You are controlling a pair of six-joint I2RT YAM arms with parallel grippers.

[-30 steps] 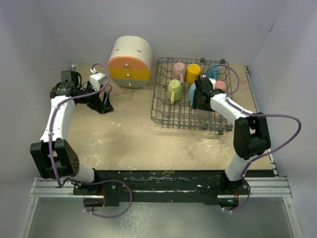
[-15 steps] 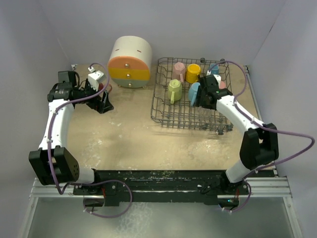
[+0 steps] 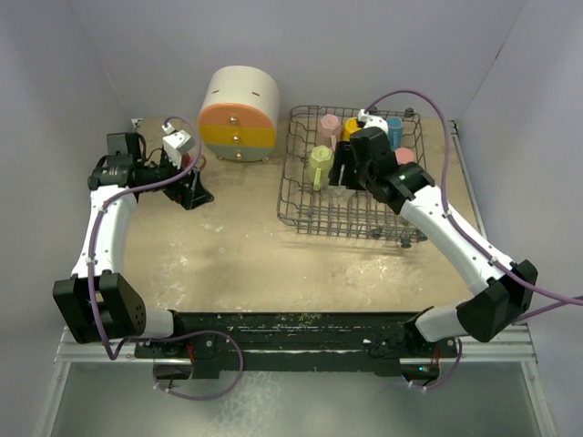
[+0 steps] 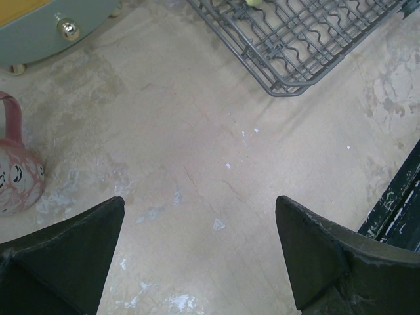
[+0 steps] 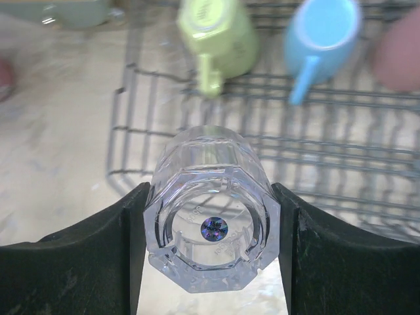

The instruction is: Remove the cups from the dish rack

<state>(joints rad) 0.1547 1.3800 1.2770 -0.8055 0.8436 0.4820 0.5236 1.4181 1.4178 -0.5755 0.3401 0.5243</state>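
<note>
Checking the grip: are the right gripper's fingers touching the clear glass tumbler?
Touching. Right wrist view: both fingers press flush against the clear glass tumbler, no gap visible.

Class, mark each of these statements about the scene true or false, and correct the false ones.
1. The right claw grips a clear glass. True.
2. The left claw holds the pink mug. False: it is open and empty; the mug stands on the table beside it.
3. The green mug sits in the wire rack. True.
4. The round cabinet stands inside the rack. False: it stands on the table, left of the rack.
</note>
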